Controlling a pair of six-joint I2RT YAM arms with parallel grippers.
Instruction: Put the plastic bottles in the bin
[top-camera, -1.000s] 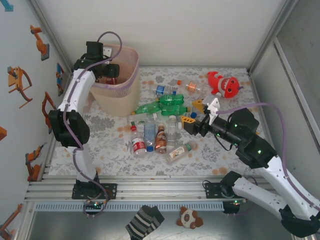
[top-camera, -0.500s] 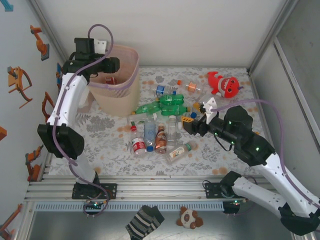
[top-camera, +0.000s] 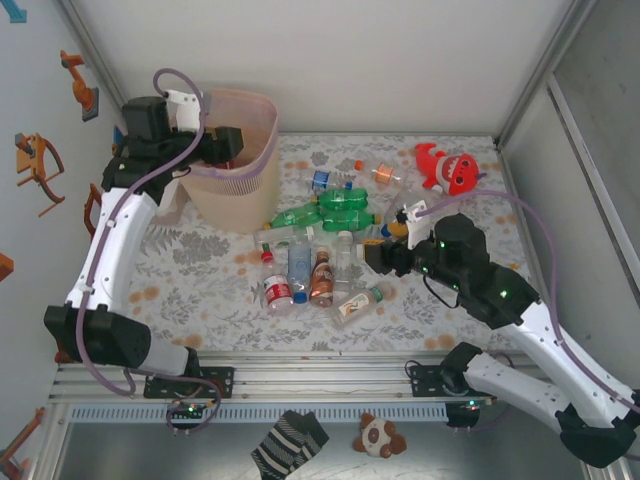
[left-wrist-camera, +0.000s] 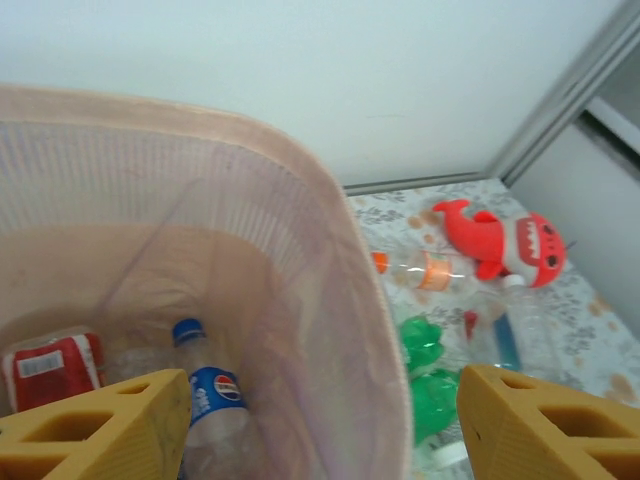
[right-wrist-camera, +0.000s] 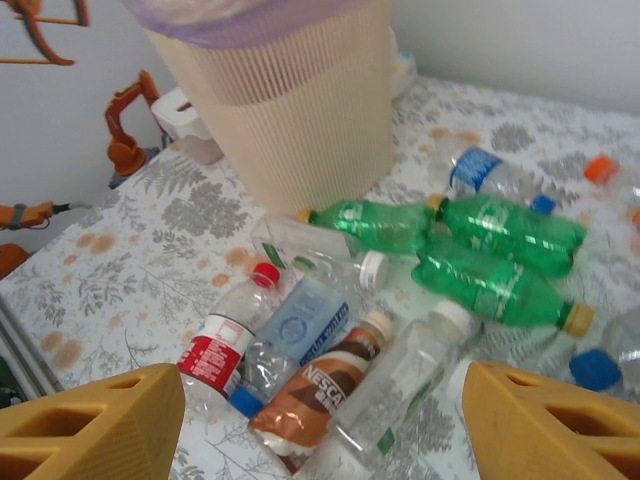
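Note:
The pink bin (top-camera: 243, 170) stands at the back left, and my left gripper (top-camera: 218, 146) hovers open over its left rim, holding nothing. Looking down from the left wrist, the open left gripper (left-wrist-camera: 320, 425) straddles the bin's wall (left-wrist-camera: 335, 230); a blue-label bottle (left-wrist-camera: 212, 400) and a red-label bottle (left-wrist-camera: 50, 365) lie inside. Several plastic bottles lie mid-table: green ones (top-camera: 345, 207), a brown one (top-camera: 321, 280) and a red-label one (top-camera: 277, 291). My right gripper (top-camera: 376, 254) hangs open just right of the pile. Its wrist view has the open right gripper (right-wrist-camera: 320, 430) above the brown bottle (right-wrist-camera: 330, 395).
A red plush shark (top-camera: 448, 168) lies at the back right next to a clear orange-banded bottle (top-camera: 382, 176). A small white box (right-wrist-camera: 186, 122) sits left of the bin (right-wrist-camera: 290, 110). Walls close in on three sides.
The left arm has swung its elbow out to the left and down, the gripper staying over the bin. The right gripper has come down a little.

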